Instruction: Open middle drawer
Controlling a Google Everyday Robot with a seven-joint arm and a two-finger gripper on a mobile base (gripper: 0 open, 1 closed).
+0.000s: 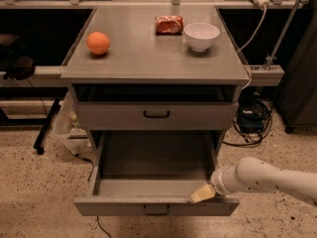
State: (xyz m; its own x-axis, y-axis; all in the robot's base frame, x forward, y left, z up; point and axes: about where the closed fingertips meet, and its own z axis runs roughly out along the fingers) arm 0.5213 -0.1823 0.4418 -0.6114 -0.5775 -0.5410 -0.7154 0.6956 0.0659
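Note:
The middle drawer (148, 187) is pulled far out of the grey cabinet, showing its bare grey inside, with its black bar handle (156, 209) on the front. My gripper (202, 194), beige at the tip on a white arm (267, 177) coming in from the right, rests at the right end of the drawer's front rim. Another grey drawer (156, 115) above it is closed.
On the cabinet top (148, 58) lie an orange (98, 42), a red snack bag (169, 24) and a white bowl (201, 35). Cables and a black box (252, 118) lie on the floor at the right. A black stand leg (44, 128) is at the left.

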